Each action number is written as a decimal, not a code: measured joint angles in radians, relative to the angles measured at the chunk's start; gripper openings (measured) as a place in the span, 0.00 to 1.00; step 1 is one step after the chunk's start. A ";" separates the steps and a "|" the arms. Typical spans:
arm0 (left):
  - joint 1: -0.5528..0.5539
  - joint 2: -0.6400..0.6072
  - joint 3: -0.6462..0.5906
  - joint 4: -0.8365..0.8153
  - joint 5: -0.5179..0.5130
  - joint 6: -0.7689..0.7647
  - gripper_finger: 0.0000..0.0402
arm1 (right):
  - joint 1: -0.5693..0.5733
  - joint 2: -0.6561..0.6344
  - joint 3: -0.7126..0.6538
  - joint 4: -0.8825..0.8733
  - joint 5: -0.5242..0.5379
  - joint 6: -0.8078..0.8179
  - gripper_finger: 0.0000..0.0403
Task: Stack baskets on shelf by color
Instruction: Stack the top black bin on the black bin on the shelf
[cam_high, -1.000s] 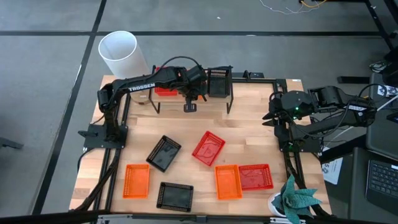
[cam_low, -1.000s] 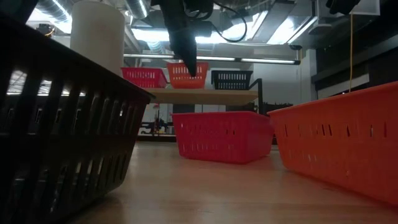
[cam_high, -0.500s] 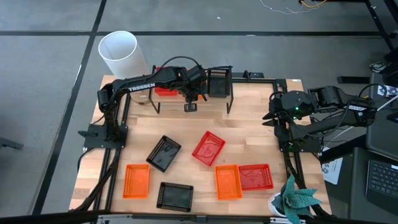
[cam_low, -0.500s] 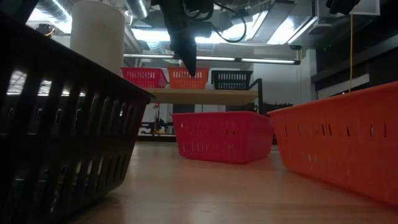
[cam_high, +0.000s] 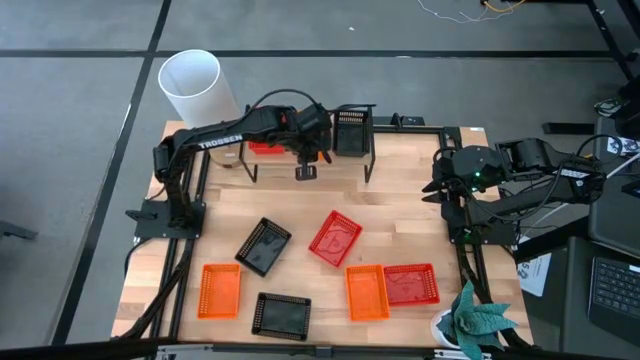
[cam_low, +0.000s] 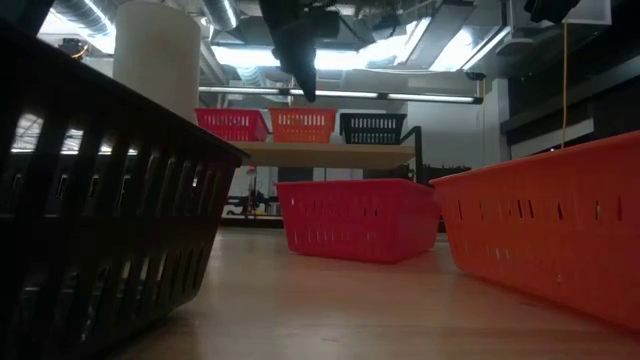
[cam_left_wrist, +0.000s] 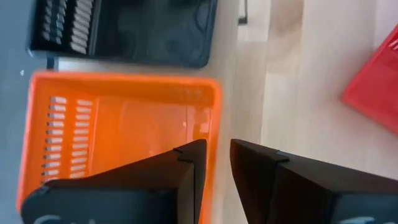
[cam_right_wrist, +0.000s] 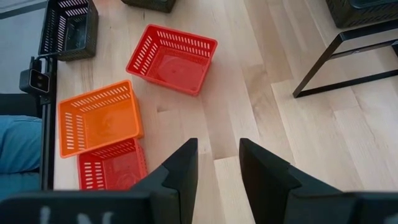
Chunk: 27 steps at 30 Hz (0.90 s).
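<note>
The orange basket (cam_left_wrist: 118, 134) is sitting on the shelf (cam_low: 330, 153) between a red basket (cam_low: 232, 124) and a black one (cam_low: 372, 128); being thin mesh plastic, it is likely handling light and slightly flexible, best pinched at a rim wall. The left gripper (cam_left_wrist: 214, 165) is hovering just above it, fingers parted and empty. The right gripper (cam_right_wrist: 216, 163) is waiting open at the table's right edge.

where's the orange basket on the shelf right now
In the low view the orange basket sits mid-shelf, between a red basket and a black basket, below the left gripper.
</note>
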<state>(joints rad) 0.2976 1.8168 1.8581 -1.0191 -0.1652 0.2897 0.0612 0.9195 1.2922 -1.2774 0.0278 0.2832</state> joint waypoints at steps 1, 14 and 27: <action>-0.006 0.000 0.010 -0.001 -0.001 0.000 0.16 | 0.000 0.000 0.000 0.000 0.000 0.000 0.29; -0.197 -0.002 0.175 -0.442 0.117 -0.283 0.16 | 0.000 0.000 0.000 0.000 -0.002 0.026 0.29; -0.491 0.003 -0.058 -0.512 0.134 -0.477 0.16 | 0.000 0.001 0.000 -0.004 -0.003 0.023 0.29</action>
<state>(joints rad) -0.1933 1.8202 1.8004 -1.5314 -0.0312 -0.1872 0.0616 0.9203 1.2922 -1.2816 0.0250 0.3065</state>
